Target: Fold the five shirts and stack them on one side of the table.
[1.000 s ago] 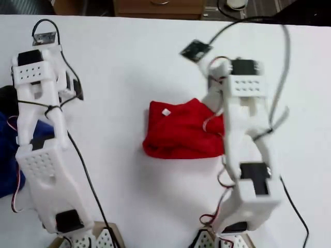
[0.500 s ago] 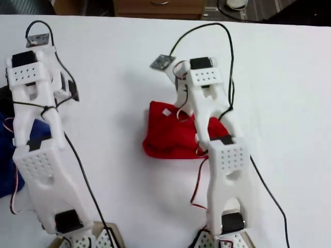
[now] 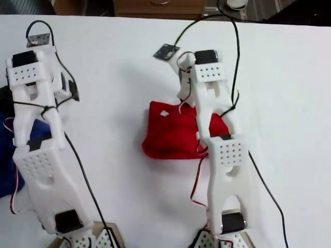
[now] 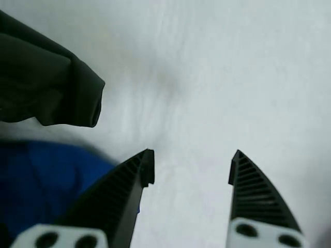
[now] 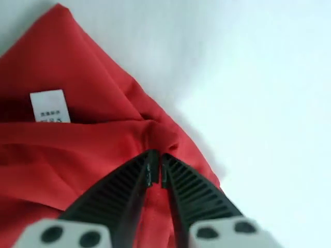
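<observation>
A red shirt (image 3: pixel 168 137) lies crumpled in a rough rectangle at the middle of the white table (image 3: pixel 119 62), its white label (image 3: pixel 164 113) facing up. In the right wrist view my right gripper (image 5: pixel 156 168) is shut on a puckered fold of the red shirt (image 5: pixel 77 144) near its edge, close to the label (image 5: pixel 50 106). My left gripper (image 4: pixel 189 168) hangs open over bare table. A blue shirt (image 4: pixel 41 181) and a dark shirt (image 4: pixel 41 88) lie just beside it. In the high view the blue shirt (image 3: pixel 6 150) sits at the table's left edge under the left arm.
The right arm's cable (image 3: pixel 232 46) loops over the far side of the table. There is free white table to the right of the red shirt and between the two arms. Furniture stands beyond the table's far edge.
The right arm swung left from the red shirt's right edge to over its back middle, then eased slightly right. The left arm barely shifted.
</observation>
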